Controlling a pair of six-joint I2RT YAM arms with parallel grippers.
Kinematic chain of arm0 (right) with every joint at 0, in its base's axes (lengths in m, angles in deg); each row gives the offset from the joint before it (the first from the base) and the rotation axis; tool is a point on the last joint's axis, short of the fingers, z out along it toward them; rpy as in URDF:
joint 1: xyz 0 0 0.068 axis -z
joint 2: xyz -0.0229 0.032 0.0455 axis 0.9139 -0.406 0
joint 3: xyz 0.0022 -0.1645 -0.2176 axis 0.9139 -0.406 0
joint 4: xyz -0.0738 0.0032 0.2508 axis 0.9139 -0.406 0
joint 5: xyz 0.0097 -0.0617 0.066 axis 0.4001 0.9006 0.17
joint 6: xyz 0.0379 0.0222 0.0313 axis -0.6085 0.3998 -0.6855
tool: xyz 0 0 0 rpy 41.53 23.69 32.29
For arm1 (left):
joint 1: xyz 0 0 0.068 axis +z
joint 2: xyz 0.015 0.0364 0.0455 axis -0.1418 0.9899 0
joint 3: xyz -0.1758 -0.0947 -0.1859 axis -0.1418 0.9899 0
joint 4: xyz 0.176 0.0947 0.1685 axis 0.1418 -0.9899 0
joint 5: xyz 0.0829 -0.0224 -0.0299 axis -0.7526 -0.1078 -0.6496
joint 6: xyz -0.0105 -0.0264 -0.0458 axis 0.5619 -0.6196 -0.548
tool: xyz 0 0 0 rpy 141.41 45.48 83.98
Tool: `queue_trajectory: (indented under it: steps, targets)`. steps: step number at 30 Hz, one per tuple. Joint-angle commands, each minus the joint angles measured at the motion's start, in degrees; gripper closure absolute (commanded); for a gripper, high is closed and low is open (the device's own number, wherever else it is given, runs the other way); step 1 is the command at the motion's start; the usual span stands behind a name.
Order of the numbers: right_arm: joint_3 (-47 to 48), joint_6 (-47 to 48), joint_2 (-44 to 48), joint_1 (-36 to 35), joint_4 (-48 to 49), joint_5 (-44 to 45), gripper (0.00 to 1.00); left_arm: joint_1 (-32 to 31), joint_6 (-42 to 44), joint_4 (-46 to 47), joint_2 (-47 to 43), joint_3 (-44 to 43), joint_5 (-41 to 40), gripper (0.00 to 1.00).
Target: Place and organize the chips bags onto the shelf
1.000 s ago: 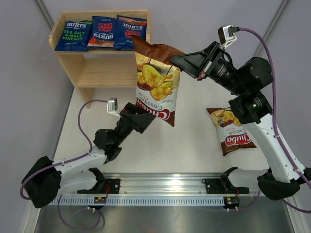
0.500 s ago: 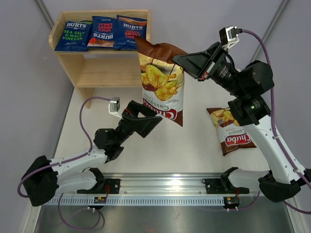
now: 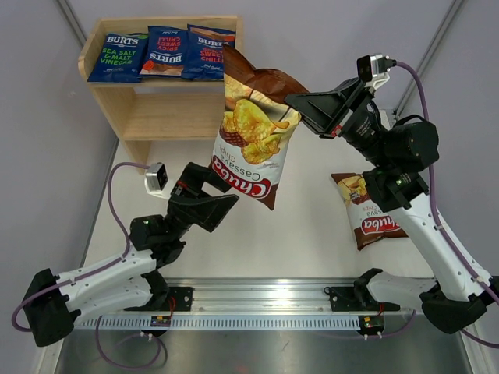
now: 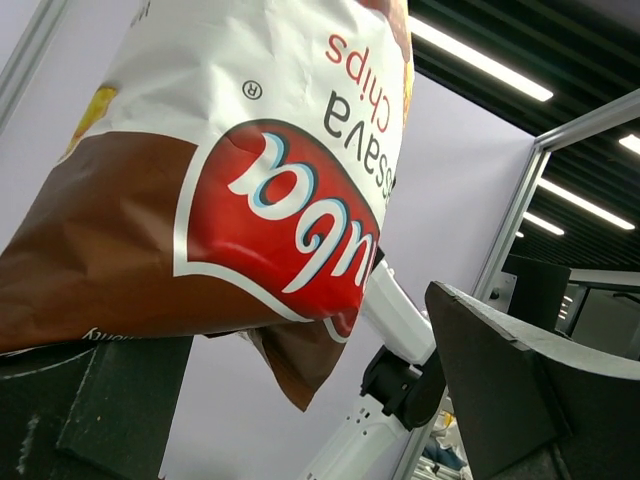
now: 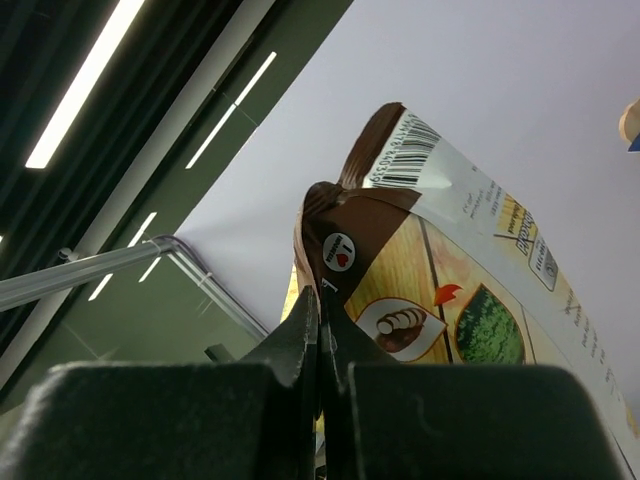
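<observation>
R gripper [image 3: 291,100] is clamped tight on the top seam of a Chuba bag [image 3: 251,136], with no gap between the jaws in the R wrist view. The pinch sits on the brown crimp just below the barcode flap. The bag hangs free in the air, tilted, logo end down and toward the L arm. In the top view its upper corner overlaps the right front of the shelf [image 3: 168,113].

L gripper [image 3: 221,187] is spread fully wide and holds nothing. It points up at the bag's lower end. In the L wrist view the bag's bottom covers the tip of one finger, while the other finger stands well apart from it. Can't tell whether the bag actually touches the covered finger.

Three Burts bags [image 3: 165,51] lie side by side on the shelf's top tier – green-lettered one at left, two red-lettered ones beside it, edges overlapping a bit.

2nd Chuba bag [image 3: 373,210] lies flat on the table [image 3: 304,241], face up, near the R arm – well apart from the shelf.
</observation>
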Motion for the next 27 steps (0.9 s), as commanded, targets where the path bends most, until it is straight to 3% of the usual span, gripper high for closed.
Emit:
queue_trajectory:
  steps: [1, 7, 14, 20, 22, 24, 25, 27]
  targets:
    - [-3.9, 1.3, 2.0, -1.2, 1.9, -0.4, 1.0, -0.5, 2.4, 24.4, -4.0, -1.2, -1.7, 0.01]
    - [-14.3, 2.7, 4.2, -5.1, 7.3, 0.7, 1.0, -0.6, 4.3, 24.3, -8.8, 0.6, -5.0, 0.01]
    - [-15.0, 3.1, 2.8, -6.5, 10.2, 0.7, 1.0, -0.6, 4.3, 24.3, -10.0, 3.5, -7.4, 0.01]
    - [-16.2, 5.7, 4.8, -6.6, 7.7, 2.6, 1.0, -0.6, 4.3, 24.2, -11.4, 7.2, -11.4, 0.31]
    - [-16.8, 6.2, 5.5, -6.5, 7.4, 3.1, 1.0, -0.6, 4.8, 23.2, -12.3, 8.2, -12.9, 0.47]
    - [-17.2, 6.4, 5.7, -6.5, 7.5, 3.0, 1.0, -0.6, 5.0, 22.0, -13.7, 9.1, -13.9, 0.51]
    - [-17.4, 6.6, 5.7, -6.6, 7.4, 3.0, 1.0, -0.6, 5.6, 20.5, -14.2, 9.3, -14.3, 0.6]
    - [-17.7, 6.9, 5.9, -6.5, 7.4, 3.1, 1.0, -0.6, 5.9, 17.5, -15.8, 9.3, -14.5, 0.67]
